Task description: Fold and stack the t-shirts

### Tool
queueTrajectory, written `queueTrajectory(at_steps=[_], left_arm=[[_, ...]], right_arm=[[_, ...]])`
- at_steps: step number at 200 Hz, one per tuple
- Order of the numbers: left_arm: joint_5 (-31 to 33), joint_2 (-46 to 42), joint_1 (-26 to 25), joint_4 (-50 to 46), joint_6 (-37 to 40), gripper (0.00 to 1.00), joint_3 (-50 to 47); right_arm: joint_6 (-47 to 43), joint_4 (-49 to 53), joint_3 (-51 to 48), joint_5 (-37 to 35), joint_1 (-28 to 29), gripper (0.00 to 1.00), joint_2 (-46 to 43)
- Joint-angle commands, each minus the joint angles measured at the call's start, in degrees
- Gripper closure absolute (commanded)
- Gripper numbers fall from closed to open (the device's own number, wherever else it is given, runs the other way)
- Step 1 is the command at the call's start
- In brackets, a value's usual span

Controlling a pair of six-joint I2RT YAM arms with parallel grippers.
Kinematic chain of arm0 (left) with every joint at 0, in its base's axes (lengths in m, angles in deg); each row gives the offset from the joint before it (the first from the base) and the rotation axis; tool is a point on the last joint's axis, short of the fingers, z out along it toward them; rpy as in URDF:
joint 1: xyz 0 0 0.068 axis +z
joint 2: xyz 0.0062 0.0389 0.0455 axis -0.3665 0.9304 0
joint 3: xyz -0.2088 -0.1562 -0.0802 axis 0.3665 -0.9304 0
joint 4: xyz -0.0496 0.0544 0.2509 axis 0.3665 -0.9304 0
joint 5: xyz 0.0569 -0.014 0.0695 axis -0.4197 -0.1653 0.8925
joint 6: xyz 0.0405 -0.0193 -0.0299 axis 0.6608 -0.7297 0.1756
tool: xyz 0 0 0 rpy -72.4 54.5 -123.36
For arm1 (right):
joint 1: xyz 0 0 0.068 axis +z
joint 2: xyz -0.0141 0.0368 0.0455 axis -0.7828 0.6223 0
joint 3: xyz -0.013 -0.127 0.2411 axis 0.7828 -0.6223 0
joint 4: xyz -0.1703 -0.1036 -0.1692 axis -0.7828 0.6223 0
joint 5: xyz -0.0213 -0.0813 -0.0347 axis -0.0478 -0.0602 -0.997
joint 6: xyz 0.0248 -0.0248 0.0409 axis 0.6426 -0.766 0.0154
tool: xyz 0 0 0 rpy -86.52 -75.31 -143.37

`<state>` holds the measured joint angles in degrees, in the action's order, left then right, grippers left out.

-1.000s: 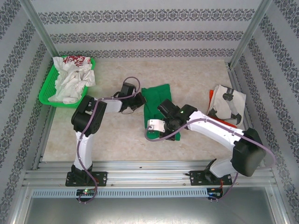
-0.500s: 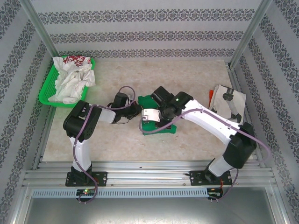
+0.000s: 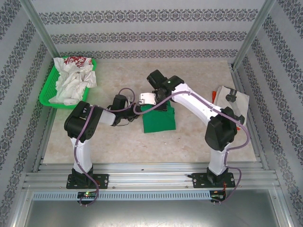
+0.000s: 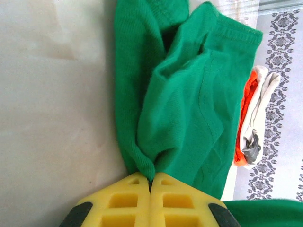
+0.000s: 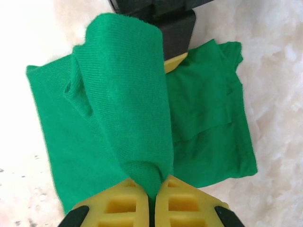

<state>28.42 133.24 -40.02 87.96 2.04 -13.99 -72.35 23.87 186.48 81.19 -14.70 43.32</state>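
Swung back across the worktop (image 3: 113,142), my right gripper (image 5: 152,187) now pinches a raised fold of the green t-shirt (image 3: 160,120); my left gripper (image 4: 150,182) clamps its left edge, cloth lying rightward at centre

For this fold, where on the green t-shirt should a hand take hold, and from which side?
At a free edge, pinched thin: the left hand is shut on a bunched edge of the green t-shirt, the right hand on a lifted fold. The rest lies flat, so a low approach from the side probably suits.
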Motion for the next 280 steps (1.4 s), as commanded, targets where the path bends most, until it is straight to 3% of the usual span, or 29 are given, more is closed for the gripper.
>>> queueTrajectory(at_steps=[1,48,132,280], left_arm=[[1.3,4.2,2.0,-10.2,3.3,1.0,-1.9],[1.5,4.9,2.2,-13.0,7.5,1.0,0.1],[1.3,5.0,3.4,-12.4,6.7,1.0,-0.7],[1.5,4.7,3.8,-10.9,4.9,1.0,-1.5]], right_arm=[[-2.9,0.9,4.8,-1.2,-0.8,1.0,3.1],[-3.4,0.7,12.6,-0.6,-2.0,1.0,9.7],[-2.1,1.5,20.8,-2.7,-3.7,1.0,18.8],[-1.5,-5.2,22.3,-3.5,-4.8,0.99,27.1]])
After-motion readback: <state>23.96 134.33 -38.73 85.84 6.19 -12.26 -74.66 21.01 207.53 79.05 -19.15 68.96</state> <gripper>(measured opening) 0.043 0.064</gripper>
